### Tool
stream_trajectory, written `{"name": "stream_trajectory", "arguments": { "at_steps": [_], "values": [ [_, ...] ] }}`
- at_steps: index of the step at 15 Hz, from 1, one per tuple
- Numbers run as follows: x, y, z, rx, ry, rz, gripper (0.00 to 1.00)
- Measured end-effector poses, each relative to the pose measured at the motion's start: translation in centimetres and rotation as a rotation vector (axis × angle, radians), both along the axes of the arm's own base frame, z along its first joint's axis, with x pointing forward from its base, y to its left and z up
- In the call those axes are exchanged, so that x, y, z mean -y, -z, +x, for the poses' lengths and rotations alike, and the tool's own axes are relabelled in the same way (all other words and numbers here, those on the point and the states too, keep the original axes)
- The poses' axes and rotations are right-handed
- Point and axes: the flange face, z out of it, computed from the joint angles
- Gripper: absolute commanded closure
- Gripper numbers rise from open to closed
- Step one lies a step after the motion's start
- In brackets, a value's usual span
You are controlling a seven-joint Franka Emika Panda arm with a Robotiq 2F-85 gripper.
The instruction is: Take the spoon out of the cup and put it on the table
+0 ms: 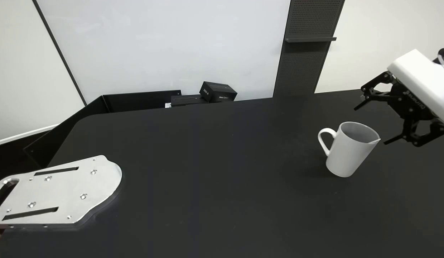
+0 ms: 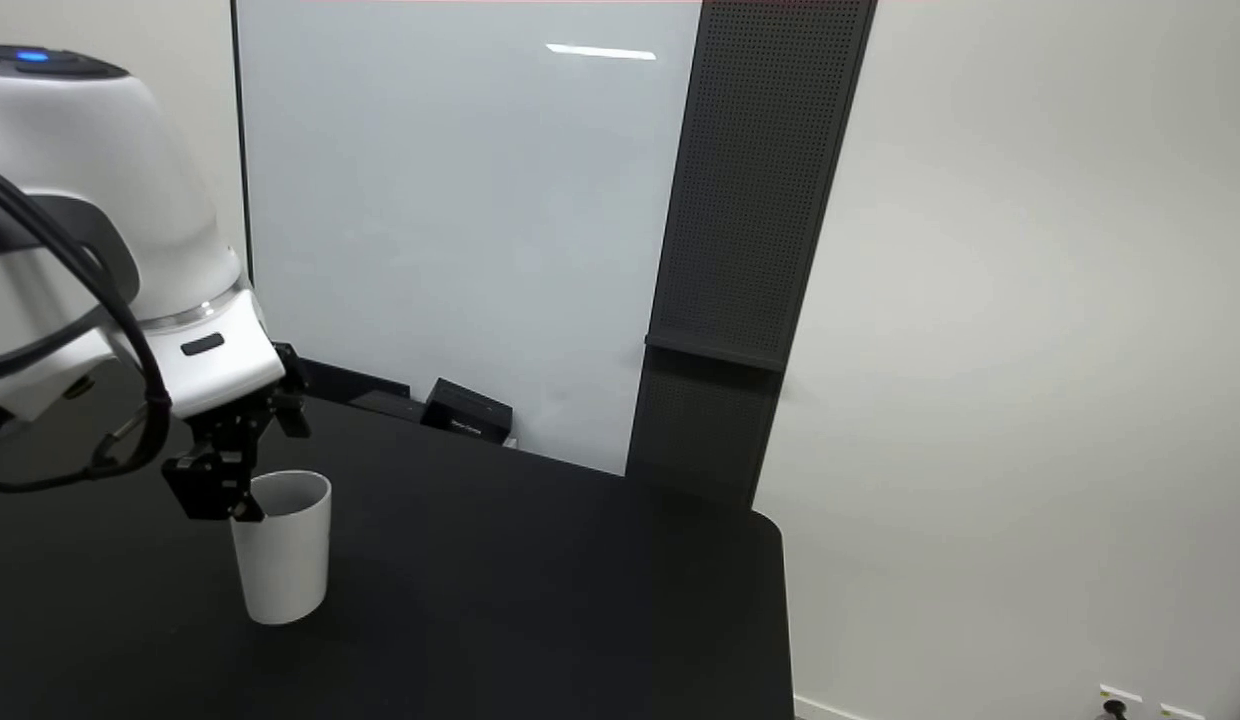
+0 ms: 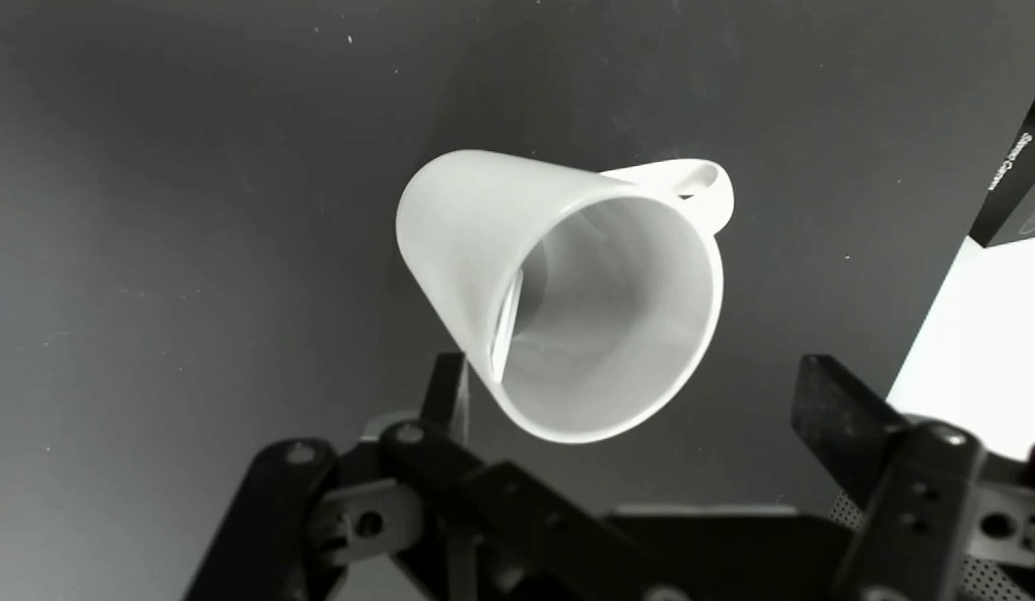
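A plain white ceramic mug with a loop handle (image 1: 345, 154) stands mouth up on the large matte black table (image 1: 207, 179), well apart from the table's rounded far left corner and, as an exterior view shows, from its far right corner too. The mug's handle points toward the left edge. Inside the mug is the small white spoon (image 3: 507, 325), lying along the inner wall on the side away from the handle, one end close to the rim. The wrist view shows it nearly edge-on, so which end is uppermost cannot be told.

The black two-fingered gripper (image 1: 370, 125), on a glossy white robot arm (image 2: 170, 200), hangs tilted above the table, just beside the mug's mouth. Its jaws stand wide apart; in the wrist view much of the mug's mouth shows between them. In an exterior view a narrow gap separates one fingertip from the rim.

A flat silvery metal plate with slots and holes (image 1: 61, 189) lies across the left edge. Beyond the far edge, in both exterior views, sits a small black box with pale lettering (image 1: 222, 94). A tall dark grey perforated panel (image 2: 750, 200) rises behind that edge.
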Motion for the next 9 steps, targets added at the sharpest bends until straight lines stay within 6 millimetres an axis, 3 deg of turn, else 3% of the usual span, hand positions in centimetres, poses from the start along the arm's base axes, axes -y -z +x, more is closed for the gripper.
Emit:
{"name": "stream_trajectory", "arguments": {
  "at_steps": [1, 2, 4, 9],
  "values": [
    [0.06, 0.14, 0.02, -0.003, 0.003, 0.001, 0.0],
    [0.09, 0.27, 0.04, -0.006, 0.005, 0.001, 0.25],
    [0.14, 0.52, 0.09, -0.01, 0.007, 0.002, 0.32],
    [0.21, 0.68, 0.19, -0.013, 0.011, 0.003, 0.67]
  ]
}}
